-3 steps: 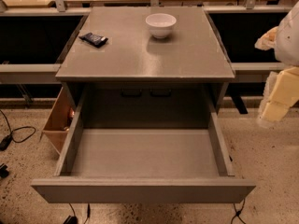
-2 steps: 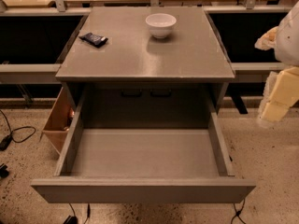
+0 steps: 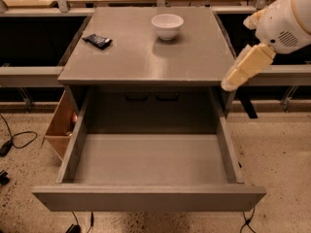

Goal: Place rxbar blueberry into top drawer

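The rxbar blueberry [image 3: 97,41], a small dark flat bar, lies on the grey cabinet top [image 3: 146,62] near the middle of its left edge. The top drawer [image 3: 146,198] is pulled fully out toward me and its inside is empty. My gripper [image 3: 244,68], cream-coloured at the end of the white arm, hangs over the right edge of the cabinet top, far to the right of the bar and holding nothing that I can see.
A white bowl [image 3: 167,25] stands at the back middle of the cabinet top. A tan wooden box [image 3: 60,125] sits on the floor left of the drawer. Cables lie on the speckled floor [image 3: 19,140]. Dark shelving flanks the cabinet.
My arm has swung left, from beside the cabinet to over the right edge of its top. The bar, bowl and drawer have not moved.
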You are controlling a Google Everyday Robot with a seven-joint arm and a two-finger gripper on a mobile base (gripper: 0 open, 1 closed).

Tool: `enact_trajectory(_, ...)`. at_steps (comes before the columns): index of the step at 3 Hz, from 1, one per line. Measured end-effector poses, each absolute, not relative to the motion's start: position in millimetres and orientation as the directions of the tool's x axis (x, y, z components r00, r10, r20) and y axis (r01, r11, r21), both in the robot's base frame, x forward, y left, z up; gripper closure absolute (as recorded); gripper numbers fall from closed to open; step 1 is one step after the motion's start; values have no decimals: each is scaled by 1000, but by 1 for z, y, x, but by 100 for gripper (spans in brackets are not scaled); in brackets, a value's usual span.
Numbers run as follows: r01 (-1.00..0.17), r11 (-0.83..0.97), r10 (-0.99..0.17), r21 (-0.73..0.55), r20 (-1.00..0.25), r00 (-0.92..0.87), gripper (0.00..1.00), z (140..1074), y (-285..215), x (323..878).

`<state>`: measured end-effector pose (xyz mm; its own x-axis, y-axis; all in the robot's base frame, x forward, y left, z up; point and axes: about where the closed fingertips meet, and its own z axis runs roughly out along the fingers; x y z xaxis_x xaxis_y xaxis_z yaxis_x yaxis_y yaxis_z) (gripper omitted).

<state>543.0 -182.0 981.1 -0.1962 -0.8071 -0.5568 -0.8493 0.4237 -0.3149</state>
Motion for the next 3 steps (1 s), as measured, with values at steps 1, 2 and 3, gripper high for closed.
enact_trajectory(1,-807,467,-694,-363,-715,-80,0,1003,-131,612)
enact_trajectory(2,-769,502,-697,-396,-712,-88,0,1008,-114,625)
enact_trajectory(3,-763,508,-697,-399,-711,-91,0,1009,-115,627)
